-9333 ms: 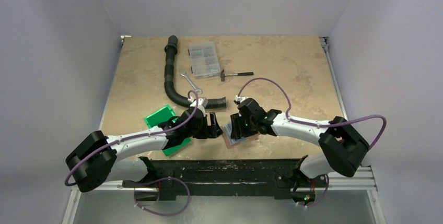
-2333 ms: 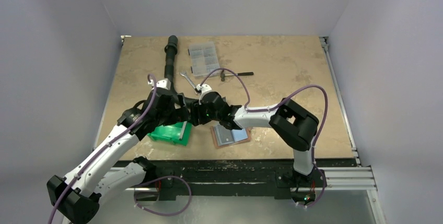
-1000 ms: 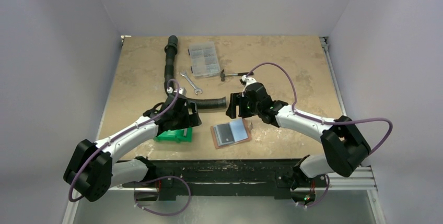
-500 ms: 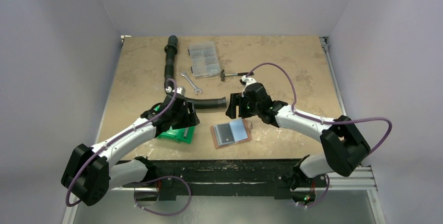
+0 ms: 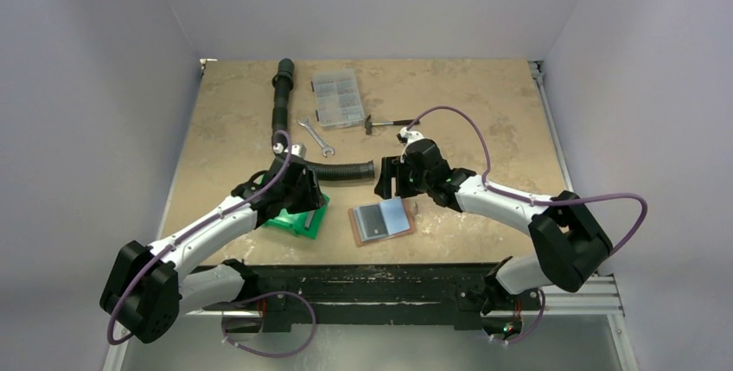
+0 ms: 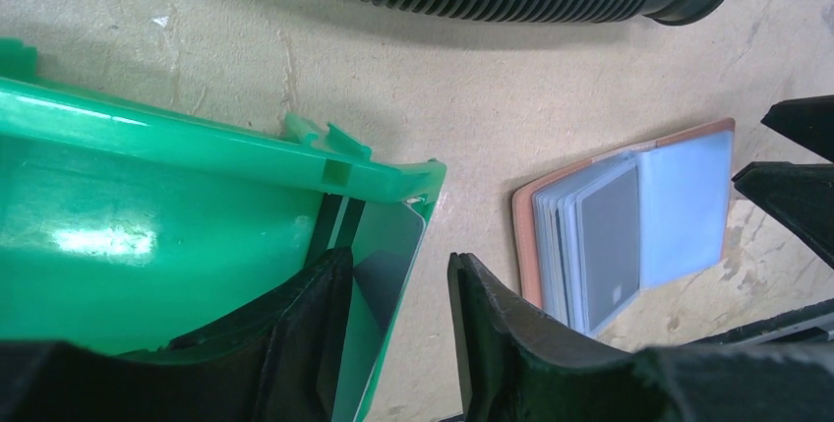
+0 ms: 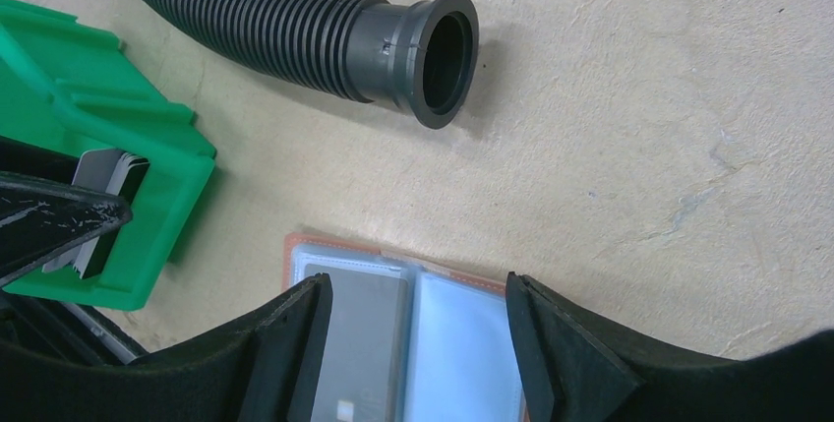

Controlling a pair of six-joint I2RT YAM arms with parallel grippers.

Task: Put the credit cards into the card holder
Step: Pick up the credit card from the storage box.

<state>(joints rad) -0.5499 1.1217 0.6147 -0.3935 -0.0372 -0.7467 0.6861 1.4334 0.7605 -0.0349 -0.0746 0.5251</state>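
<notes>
While looking down, find card holder (image 5: pixel 381 220) open flat on table (image 5: pixel 484 129), front centre, grey-blue inside up, grey card (image 6: pixel 605 235) in one pocket. Find right gripper (image 7: pixel 416 284) hovering over its far edge, jaws wide, nothing between. See left gripper (image 6: pixel 396 279) at corner of green bin (image 6: pixel 148 196) nearest the holder, fingers (image 6: pixel 511 343) partly apart, straddling bin wall and cards (image 7: pixel 103 168) standing inside; no pinch, bare table showing beside one finger. Note black hose (image 7: pixel 266 19) beyond, apart from holder.
</notes>
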